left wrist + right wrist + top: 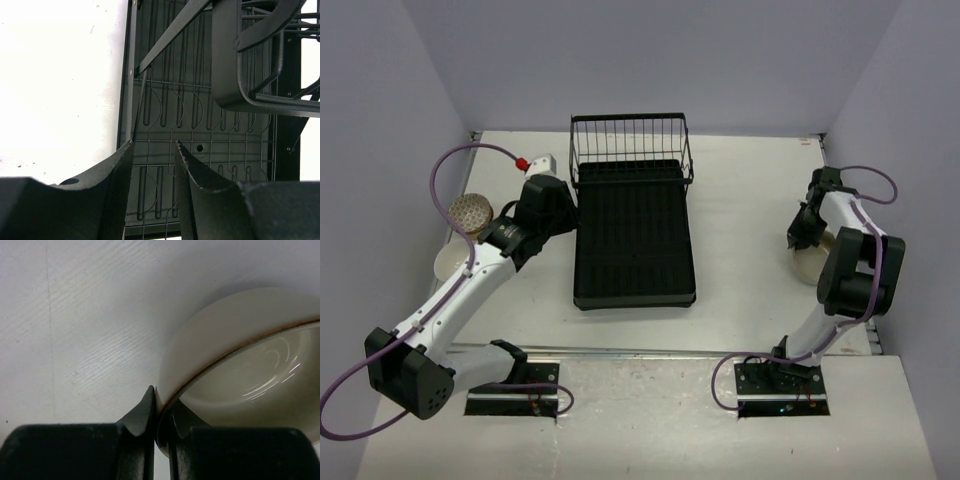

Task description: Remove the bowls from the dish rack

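Note:
The black dish rack (635,240) lies mid-table with its wire basket (630,145) at the far end; I see no bowl inside it. My left gripper (563,207) hovers at the rack's left edge, open, with only the rack's ribbed floor (200,125) showing between its fingers (120,170). At the right, my right gripper (803,238) is shut on the rim of a cream bowl (810,262), one finger inside and one outside; the bowl (225,325) sits low over the table. A net-patterned bowl (470,212) and a cream bowl (450,262) rest at the left edge.
A small white fitting with a red end (535,163) is mounted on the left gripper. The wire basket (260,60) hangs close on the right in the left wrist view. Grey walls close in the table on three sides.

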